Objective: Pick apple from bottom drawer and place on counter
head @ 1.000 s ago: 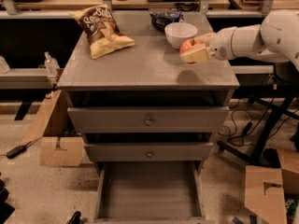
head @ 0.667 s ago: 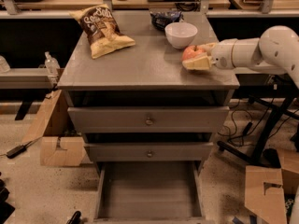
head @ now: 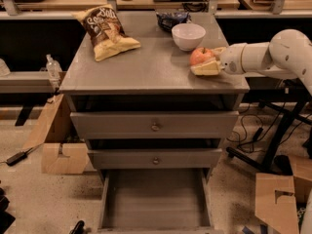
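Releasing the round red-orange apple (head: pixel 198 55), the cream-fingered gripper (head: pixel 204 61) sits at the flat grey counter's (head: pixel 146 65) right edge.

The apple (head: pixel 199 55), round and red-orange, sits upright on the grey counter surface (head: pixel 146 67) near its right front corner, just beside the white bowl. The gripper (head: pixel 204 60) is at the apple's right side. The bottom drawer (head: pixel 155 199) stands pulled out, its flat grey floor bare.

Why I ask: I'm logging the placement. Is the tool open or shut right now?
Tool: partly open at the apple, over the counter's right side.
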You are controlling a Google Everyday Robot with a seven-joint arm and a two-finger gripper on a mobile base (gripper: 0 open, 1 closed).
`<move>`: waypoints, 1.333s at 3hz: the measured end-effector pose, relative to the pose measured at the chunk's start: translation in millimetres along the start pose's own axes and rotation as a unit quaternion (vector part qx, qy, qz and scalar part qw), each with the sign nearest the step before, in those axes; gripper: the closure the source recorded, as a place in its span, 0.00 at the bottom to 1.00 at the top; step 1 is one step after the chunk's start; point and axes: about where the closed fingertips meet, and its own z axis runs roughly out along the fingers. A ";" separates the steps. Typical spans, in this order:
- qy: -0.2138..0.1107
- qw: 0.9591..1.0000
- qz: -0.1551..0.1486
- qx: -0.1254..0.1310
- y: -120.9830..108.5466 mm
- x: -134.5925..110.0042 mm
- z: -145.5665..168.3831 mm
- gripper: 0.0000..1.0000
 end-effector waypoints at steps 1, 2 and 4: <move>0.000 1.000 0.000 -0.002 1.6 0.0 2.8 0.39; 0.000 1.000 0.000 -0.002 1.6 0.0 2.8 0.16; 0.000 1.000 0.000 -0.005 3.3 -0.1 6.0 0.00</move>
